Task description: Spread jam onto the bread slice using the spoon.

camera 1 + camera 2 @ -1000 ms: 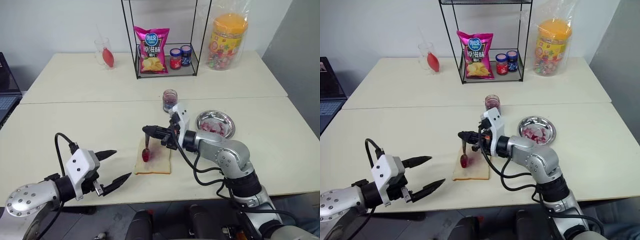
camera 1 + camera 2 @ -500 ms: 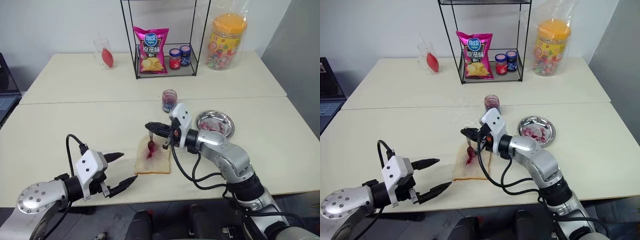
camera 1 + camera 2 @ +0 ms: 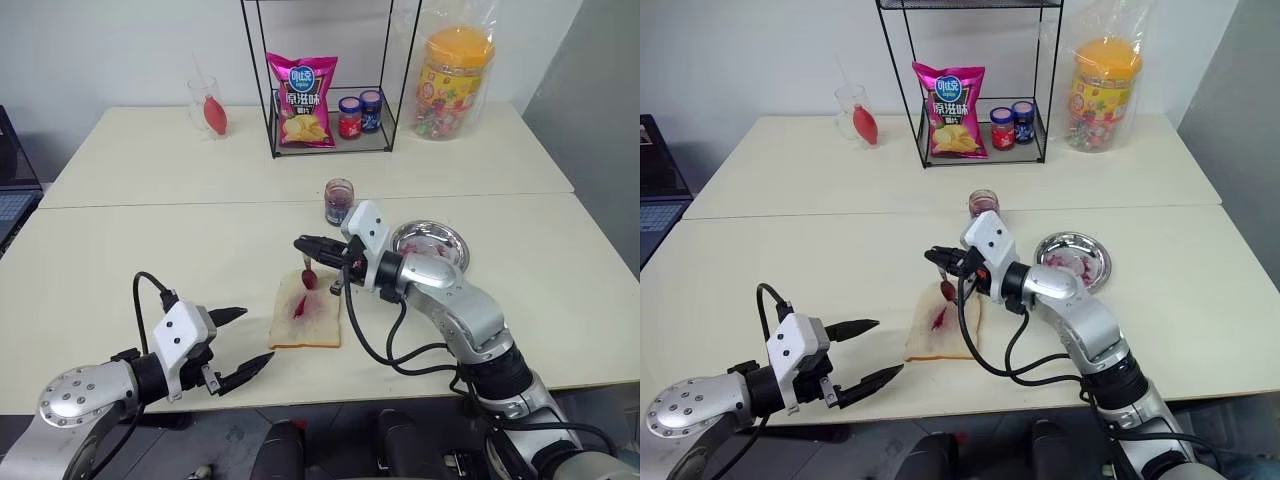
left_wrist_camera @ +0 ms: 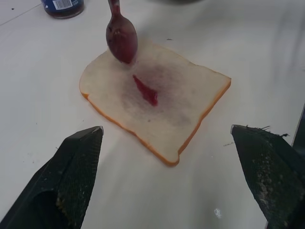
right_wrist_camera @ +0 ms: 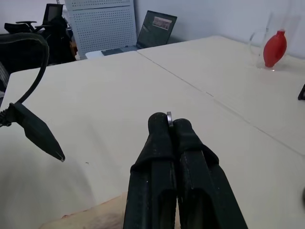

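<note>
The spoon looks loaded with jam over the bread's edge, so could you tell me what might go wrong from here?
The spoon hangs at the bread edge, so jam could drip onto the table. The right gripper pinches only the handle's end; it may twist. The smear is small, so coverage may stay patchy.

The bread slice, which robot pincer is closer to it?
The right. The right pincer holds the spoon just above the bread slice at its far edge. The left pincer sits open, off to the bread's near left, apart from it.
</note>
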Robot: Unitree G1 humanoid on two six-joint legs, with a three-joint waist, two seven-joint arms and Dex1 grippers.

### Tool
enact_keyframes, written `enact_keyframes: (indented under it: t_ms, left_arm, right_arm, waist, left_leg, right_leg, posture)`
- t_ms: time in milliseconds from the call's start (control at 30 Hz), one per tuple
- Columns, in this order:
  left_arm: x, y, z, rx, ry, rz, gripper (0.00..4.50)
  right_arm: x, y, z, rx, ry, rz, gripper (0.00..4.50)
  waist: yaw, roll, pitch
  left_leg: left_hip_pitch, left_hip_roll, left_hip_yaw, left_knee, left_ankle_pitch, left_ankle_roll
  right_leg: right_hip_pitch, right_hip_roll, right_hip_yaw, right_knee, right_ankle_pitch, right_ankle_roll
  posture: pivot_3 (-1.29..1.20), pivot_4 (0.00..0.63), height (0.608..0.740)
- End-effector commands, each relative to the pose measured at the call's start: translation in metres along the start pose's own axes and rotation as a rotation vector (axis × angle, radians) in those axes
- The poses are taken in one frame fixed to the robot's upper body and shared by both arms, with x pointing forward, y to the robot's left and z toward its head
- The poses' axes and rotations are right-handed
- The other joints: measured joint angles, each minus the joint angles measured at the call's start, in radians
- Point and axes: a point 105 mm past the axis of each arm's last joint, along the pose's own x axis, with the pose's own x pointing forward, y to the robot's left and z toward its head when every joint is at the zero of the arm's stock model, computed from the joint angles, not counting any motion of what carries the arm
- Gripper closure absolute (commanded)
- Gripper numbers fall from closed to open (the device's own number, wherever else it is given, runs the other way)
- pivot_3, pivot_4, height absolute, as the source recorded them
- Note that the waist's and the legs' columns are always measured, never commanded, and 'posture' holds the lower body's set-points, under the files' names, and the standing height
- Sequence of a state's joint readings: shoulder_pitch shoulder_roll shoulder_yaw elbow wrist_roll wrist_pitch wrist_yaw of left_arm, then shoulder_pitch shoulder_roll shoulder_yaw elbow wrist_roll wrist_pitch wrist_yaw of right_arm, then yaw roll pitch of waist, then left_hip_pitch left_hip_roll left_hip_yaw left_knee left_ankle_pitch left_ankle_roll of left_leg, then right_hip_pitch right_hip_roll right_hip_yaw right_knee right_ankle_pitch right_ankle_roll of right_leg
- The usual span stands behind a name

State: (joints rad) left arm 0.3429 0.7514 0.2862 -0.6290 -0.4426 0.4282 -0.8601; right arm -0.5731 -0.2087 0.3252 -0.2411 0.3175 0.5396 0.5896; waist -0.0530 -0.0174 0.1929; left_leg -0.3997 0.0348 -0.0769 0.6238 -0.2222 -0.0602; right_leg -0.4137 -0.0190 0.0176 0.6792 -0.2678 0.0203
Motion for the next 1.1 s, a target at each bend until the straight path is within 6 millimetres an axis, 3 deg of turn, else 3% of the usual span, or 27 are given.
enact_keyframes:
  t_ms: [33,200,333,567,833,1100]
  left_arm:
    - [0.001,0.002,0.006,0.033,-0.02,0.008,0.0]
    - [0.002,0.004,0.006,0.038,-0.022,0.01,0.0]
    - [-0.001,0.008,0.006,0.031,-0.016,0.005,0.0]
    - [0.001,0.007,0.006,0.035,-0.018,-0.011,0.0]
    - [0.0,0.005,0.005,0.037,-0.014,-0.025,0.0]
    - [-0.007,0.001,0.0,0.017,0.002,-0.051,0.0]
  right_arm:
    - [-0.006,0.001,0.03,0.011,-0.082,0.013,4.49]
    - [-0.009,-0.004,0.037,0.18,-0.104,-0.02,4.49]
    - [-0.012,-0.006,0.026,0.345,-0.073,-0.04,4.49]
    - [-0.01,-0.005,-0.005,0.439,-0.012,-0.086,4.49]
    - [-0.006,-0.003,-0.023,0.696,-0.011,-0.105,4.49]
    - [-0.01,-0.014,-0.052,0.934,0.011,-0.175,4.49]
  waist:
    - [0.001,0.0,0.0]
    - [0.002,0.0,0.0]
    - [0.002,0.0,0.0]
    - [0.0,0.0,0.0]
    - [-0.001,0.0,0.0]
    - [-0.002,0.0,0.0]
  left_leg:
    - [0.0,0.0,0.0,0.0,0.0,0.0]
    - [0.0,0.0,0.0,0.0,0.0,0.0]
    - [0.0,0.0,0.0,0.0,0.0,0.0]
    - [0.0,0.0,0.0,0.0,0.0,0.0]
    - [0.0,0.0,0.0,0.0,0.0,0.0]
    - [0.0,0.0,0.0,0.0,0.0,0.0]
  right_leg:
    - [0.0,0.0,0.0,0.0,0.0,0.0]
    - [0.0,0.0,0.0,0.0,0.0,0.0]
    - [0.0,0.0,0.0,0.0,0.0,0.0]
    - [0.0,0.0,0.0,0.0,0.0,0.0]
    - [0.0,0.0,0.0,0.0,0.0,0.0]
    - [0.0,0.0,0.0,0.0,-0.001,-0.001]
  posture:
    - [0.0,0.15,0.74]
    - [0.0,0.15,0.74]
    - [0.0,0.15,0.74]
    - [0.0,0.15,0.74]
    - [0.0,0.15,0.74]
    - [0.0,0.15,0.74]
